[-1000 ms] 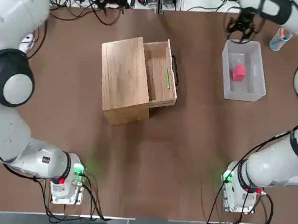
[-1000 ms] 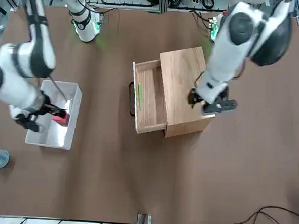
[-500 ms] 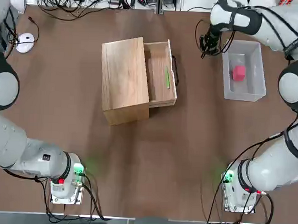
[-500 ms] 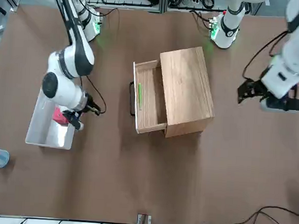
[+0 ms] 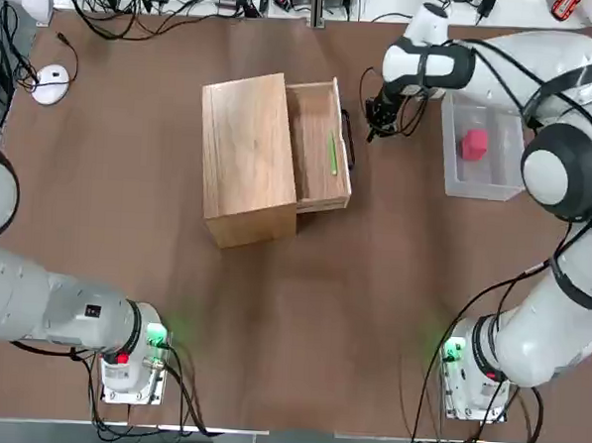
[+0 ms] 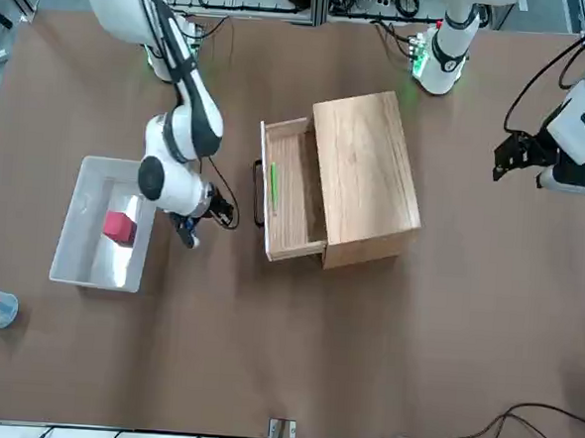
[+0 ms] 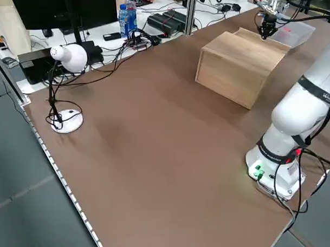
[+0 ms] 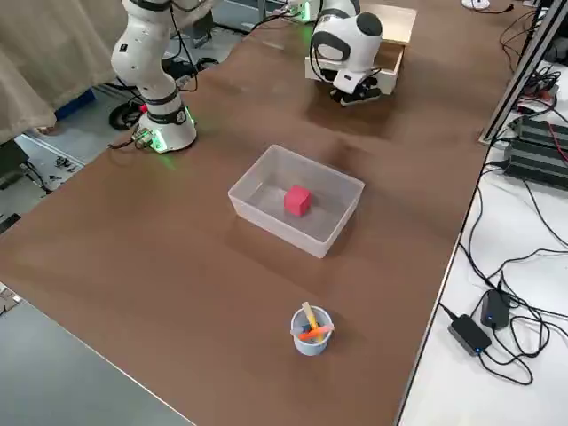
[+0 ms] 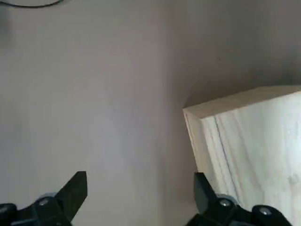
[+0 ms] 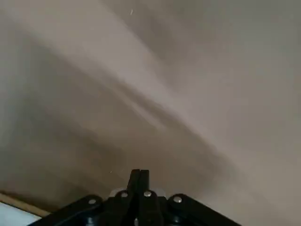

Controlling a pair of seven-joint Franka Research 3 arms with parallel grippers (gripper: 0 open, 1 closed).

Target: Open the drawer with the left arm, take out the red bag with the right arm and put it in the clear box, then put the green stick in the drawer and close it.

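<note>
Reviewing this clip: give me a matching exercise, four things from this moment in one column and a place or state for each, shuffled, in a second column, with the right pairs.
Things:
1. red bag
2. green stick
3. drawer
4. right gripper

Places or states:
A. pulled out of the cabinet
B. lying in the drawer
C. above the table between the drawer's handle and the clear box, fingers closed
D. inside the clear box

Pairs: 1-D, 2-B, 3-A, 4-C
</note>
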